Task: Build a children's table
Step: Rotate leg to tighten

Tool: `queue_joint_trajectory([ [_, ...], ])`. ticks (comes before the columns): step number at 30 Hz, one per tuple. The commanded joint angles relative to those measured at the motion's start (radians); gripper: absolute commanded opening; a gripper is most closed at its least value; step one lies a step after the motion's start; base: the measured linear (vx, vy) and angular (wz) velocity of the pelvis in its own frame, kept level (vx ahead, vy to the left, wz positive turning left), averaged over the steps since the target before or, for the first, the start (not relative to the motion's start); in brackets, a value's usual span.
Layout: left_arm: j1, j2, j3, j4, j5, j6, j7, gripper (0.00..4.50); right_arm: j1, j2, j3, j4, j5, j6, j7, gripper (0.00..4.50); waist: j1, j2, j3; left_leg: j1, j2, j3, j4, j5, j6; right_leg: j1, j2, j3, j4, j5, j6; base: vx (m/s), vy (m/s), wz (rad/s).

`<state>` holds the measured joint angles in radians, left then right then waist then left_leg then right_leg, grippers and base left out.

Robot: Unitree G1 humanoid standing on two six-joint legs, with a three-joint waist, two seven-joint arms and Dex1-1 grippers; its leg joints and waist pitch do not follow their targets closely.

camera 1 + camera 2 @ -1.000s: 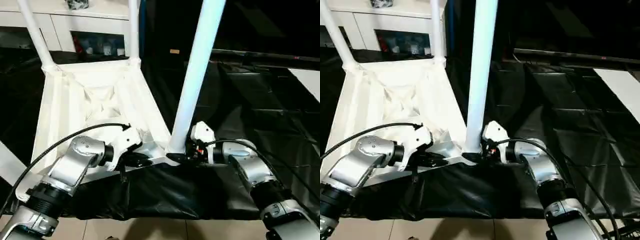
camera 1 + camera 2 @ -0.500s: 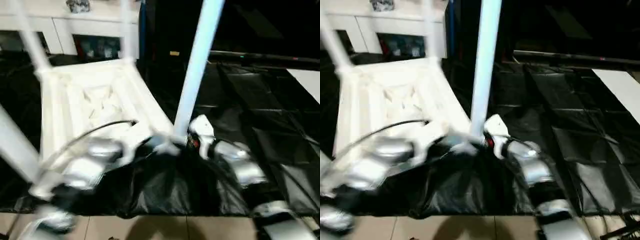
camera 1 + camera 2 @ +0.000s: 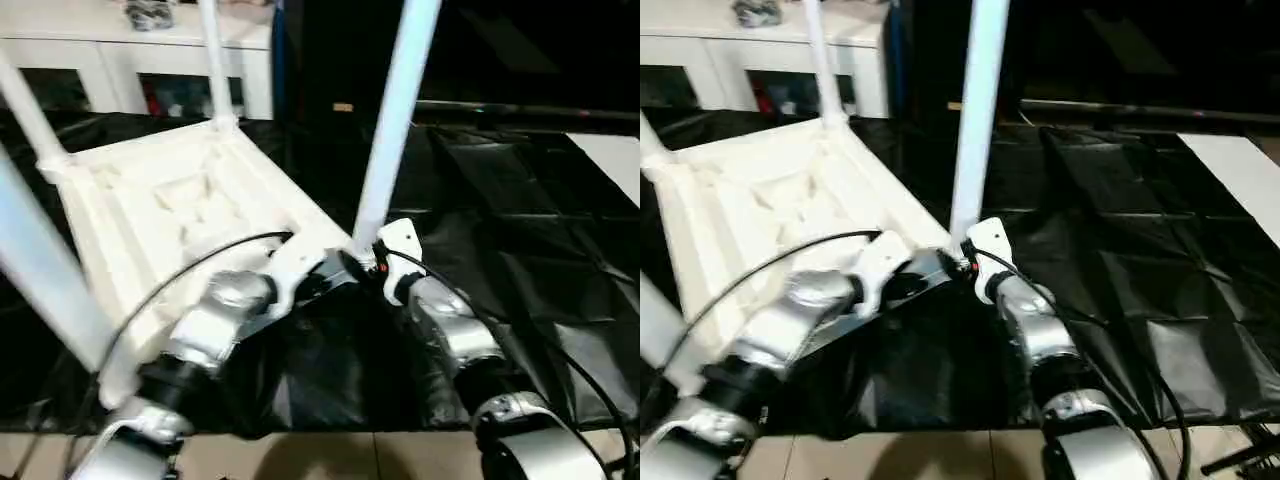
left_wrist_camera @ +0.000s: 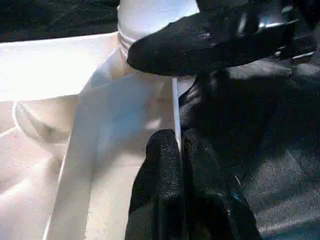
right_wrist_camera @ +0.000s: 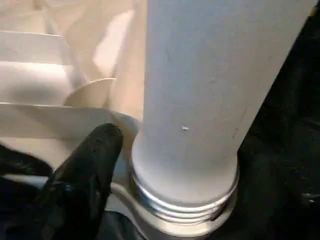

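Note:
The children's table lies upside down, its white ribbed top (image 3: 170, 210) resting on black sheeting. Three legs (image 3: 212, 60) (image 3: 25, 110) (image 3: 45, 270) rise from its other corners. A fourth leg (image 3: 395, 120) stands in the near right corner socket, its threaded base (image 5: 185, 200) showing above the socket. My left gripper (image 4: 177, 150) is shut on the thin rim of the top, just beside that corner. My right gripper (image 3: 368, 262) is open around the foot of the fourth leg, and one black finger (image 5: 85, 180) stands a little off it.
A white cabinet with glass doors (image 3: 120, 60) stands behind the table. Crinkled black sheeting (image 3: 520, 220) covers the ground to the right, with a white board (image 3: 610, 160) at its far right edge. Tiled floor (image 3: 330, 455) shows nearest me.
The whole view has shifted. The table top has turned, its near right corner now farther from me, and my left arm has swung forward and right with the rim. The near left leg looms larger.

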<state>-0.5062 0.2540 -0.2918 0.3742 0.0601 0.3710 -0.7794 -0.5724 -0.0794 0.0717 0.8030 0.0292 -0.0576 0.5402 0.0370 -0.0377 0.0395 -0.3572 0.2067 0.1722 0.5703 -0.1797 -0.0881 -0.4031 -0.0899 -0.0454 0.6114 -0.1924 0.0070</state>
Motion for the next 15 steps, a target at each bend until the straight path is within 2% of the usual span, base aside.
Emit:
queue_joint_trajectory([
  [1,0.032,0.012,-0.036,-0.006,-0.04,-0.05,-0.077,0.0,0.011,-0.008,0.069,-0.048,0.002,-0.023,0.113,3.85,0.01,-0.003,-0.053,-0.008,0.013,0.001,-0.065,-0.244,0.033,0.042,-0.037,0.029,-0.082,-0.257,-0.168,0.0,0.0,0.0],
  [2,0.032,0.012,-0.036,-0.006,-0.04,-0.05,-0.077,0.0,0.011,-0.008,0.069,-0.048,0.002,-0.023,0.113,3.85,0.01,-0.003,-0.053,-0.008,0.013,0.001,-0.065,-0.244,0.033,0.042,-0.037,0.029,-0.082,-0.257,-0.168,0.0,0.0,0.0],
  [3,0.046,0.056,-0.027,-0.023,-0.061,-0.064,-0.147,0.0,0.032,-0.074,0.092,-0.088,0.007,-0.034,0.229,3.85,0.013,0.0,-0.055,-0.003,0.013,0.005,-0.061,-0.217,0.041,0.042,-0.036,0.029,-0.076,-0.202,-0.19,0.0,0.0,0.0],
  [5,0.048,0.063,-0.025,-0.024,-0.062,-0.072,-0.157,0.0,0.035,-0.084,0.094,-0.096,0.01,-0.034,0.25,3.85,0.014,-0.002,-0.056,-0.006,0.013,0.007,-0.057,-0.184,0.061,0.047,-0.033,0.03,-0.068,-0.136,-0.213,0.0,0.0,0.0],
  [7,0.057,0.097,-0.027,-0.04,-0.082,-0.102,-0.232,0.0,0.05,-0.129,0.102,-0.129,0.026,-0.03,0.348,3.85,0.019,0.0,-0.057,-0.005,0.014,0.006,-0.056,-0.164,0.069,0.051,-0.033,0.028,-0.065,-0.104,-0.226,0.0,0.0,0.0],
  [9,0.067,0.13,-0.031,-0.06,-0.106,-0.131,-0.318,0.0,0.062,-0.168,0.111,-0.159,0.039,-0.02,0.452,3.85,0.023,0.002,-0.059,0.002,0.016,0.011,-0.053,-0.152,0.081,0.047,-0.032,0.031,-0.058,-0.048,-0.252,0.0,0.0,0.0],
  [10,0.067,0.13,-0.031,-0.06,-0.106,-0.131,-0.318,0.0,0.062,-0.168,0.111,-0.159,0.039,-0.02,0.452,3.85,0.025,0.003,-0.06,0.003,0.017,0.01,-0.053,-0.147,0.084,0.048,-0.031,0.031,-0.055,-0.032,-0.258,0.0,0.0,0.0],
  [12,0.067,0.158,-0.042,-0.064,-0.109,-0.131,-0.363,0.0,0.071,-0.194,0.127,-0.183,0.052,-0.015,0.521,3.85,0.027,0.003,-0.056,0.005,0.018,0.012,-0.055,-0.163,0.088,0.046,-0.032,0.03,-0.057,-0.04,-0.267,0.0,0.0,0.0],
  [13,0.065,0.174,-0.048,-0.062,-0.109,-0.138,-0.383,0.0,0.076,-0.207,0.136,-0.198,0.063,-0.01,0.556,3.85,0.029,-0.001,-0.055,0.007,0.018,0.012,-0.056,-0.18,0.085,0.045,-0.032,0.03,-0.059,-0.068,-0.264,0.0,0.0,0.0],
  [15,0.065,0.187,-0.054,-0.062,-0.115,-0.147,-0.409,0.0,0.08,-0.216,0.146,-0.211,0.069,-0.008,0.582,3.85,0.032,0.002,-0.051,0.009,0.02,0.012,-0.06,-0.219,0.072,0.043,-0.034,0.031,-0.066,-0.13,-0.252,0.0,0.0,0.0],
])
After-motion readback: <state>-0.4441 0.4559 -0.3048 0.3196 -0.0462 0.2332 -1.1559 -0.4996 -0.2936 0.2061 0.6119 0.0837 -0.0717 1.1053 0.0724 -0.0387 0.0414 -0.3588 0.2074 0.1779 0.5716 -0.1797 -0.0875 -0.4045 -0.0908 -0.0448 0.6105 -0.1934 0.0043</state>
